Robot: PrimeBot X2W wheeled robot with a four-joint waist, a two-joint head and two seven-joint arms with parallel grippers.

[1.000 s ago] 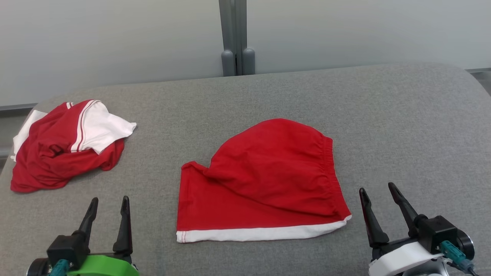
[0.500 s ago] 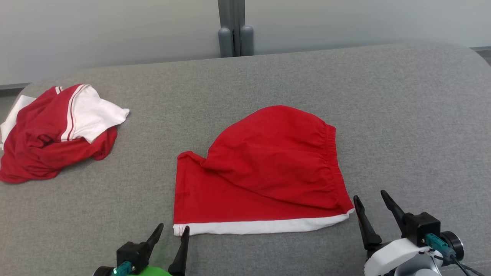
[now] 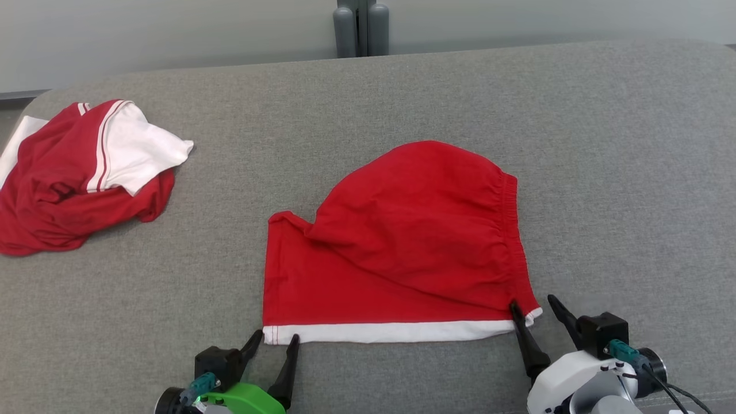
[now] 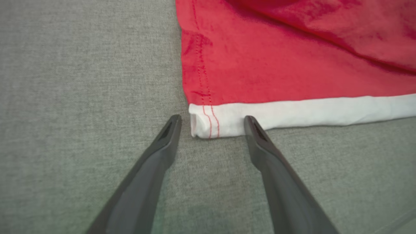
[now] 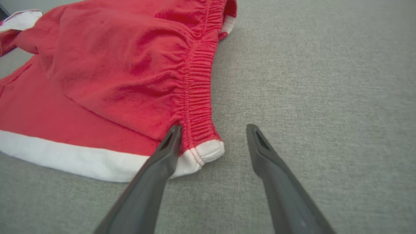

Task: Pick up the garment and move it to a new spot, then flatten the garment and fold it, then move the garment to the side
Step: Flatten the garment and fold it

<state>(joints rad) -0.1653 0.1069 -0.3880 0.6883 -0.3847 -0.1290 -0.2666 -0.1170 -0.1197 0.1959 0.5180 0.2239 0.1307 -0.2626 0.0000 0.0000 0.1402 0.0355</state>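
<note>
Red shorts (image 3: pixel 402 241) lie spread in the middle of the grey counter (image 3: pixel 604 144), white hem toward me. My left end effector (image 3: pixel 276 334) is wide open, fingers straddling the hem's left corner, gripping nothing. My right end effector (image 3: pixel 533 301) is spread open too at the waistband corner, one finger over the cloth, the other over bare counter. A crumpled red-and-white garment (image 3: pixel 86 172) sits far left.

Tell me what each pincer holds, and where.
Nothing held. Left pincer open, straddling the red shorts' white hem corner; right pincer open, straddling their waistband corner.
</note>
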